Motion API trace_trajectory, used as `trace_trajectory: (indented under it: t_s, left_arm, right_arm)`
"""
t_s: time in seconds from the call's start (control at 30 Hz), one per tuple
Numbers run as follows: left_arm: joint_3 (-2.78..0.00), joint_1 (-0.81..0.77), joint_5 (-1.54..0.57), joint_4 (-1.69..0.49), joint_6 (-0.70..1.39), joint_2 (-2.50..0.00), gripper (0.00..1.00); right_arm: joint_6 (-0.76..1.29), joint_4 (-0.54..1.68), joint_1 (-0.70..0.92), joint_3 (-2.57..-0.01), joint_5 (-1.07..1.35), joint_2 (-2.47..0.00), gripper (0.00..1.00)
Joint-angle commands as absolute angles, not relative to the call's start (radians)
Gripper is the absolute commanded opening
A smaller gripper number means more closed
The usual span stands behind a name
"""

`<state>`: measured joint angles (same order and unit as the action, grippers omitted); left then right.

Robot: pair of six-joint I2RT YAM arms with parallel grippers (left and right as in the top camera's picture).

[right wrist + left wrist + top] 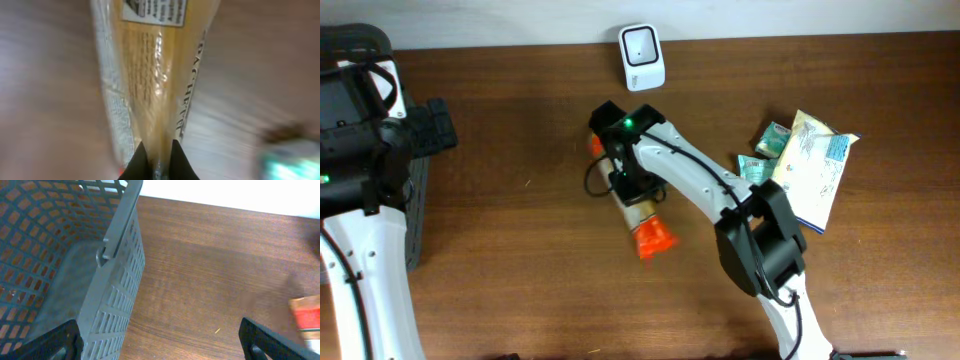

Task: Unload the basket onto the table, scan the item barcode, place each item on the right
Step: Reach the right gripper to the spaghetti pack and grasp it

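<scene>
Your right gripper point(156, 152) pinches the spaghetti packet point(150, 75) mid-table, its far end hidden under the arm; the left gripper point(160, 340) gapes wide. One scanner point(642, 56), one basket point(115, 280).

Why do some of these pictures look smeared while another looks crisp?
Right wrist view: the table is streaked with blur, glare runs down the spaghetti packet pinched in the right gripper. Left wrist view: basket sharp, the red item at the edge soft. Overhead view: evenly lit and sharp.
</scene>
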<state>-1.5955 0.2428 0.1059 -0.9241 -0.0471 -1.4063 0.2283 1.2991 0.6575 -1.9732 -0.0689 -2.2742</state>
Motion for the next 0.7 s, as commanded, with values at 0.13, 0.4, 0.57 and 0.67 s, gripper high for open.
trace_trajectory:
  t_s: [0.13, 0.4, 0.57, 0.67]
  left_arm:
    - [-1.604, 0.245, 0.113, -0.922, -0.038, -1.403, 0.99]
    - [-1.604, 0.245, 0.113, -0.922, -0.038, -1.403, 0.99]
    - [-1.604, 0.245, 0.113, -0.922, -0.038, -1.403, 0.99]
    - [-1.604, 0.245, 0.113, -0.922, -0.038, -1.403, 0.99]
  right_arm:
    - [0.323, 1.338, 0.768, -1.999, -0.575, -2.261, 0.04]
    - [0.323, 1.287, 0.966, -1.998, -0.362, -2.391, 0.74]
    - [0.323, 1.295, 0.895, -2.025, -0.374, -2.334, 0.9]
    - [0.324, 1.306, 0.89, -2.01, -0.393, -2.318, 0.94]
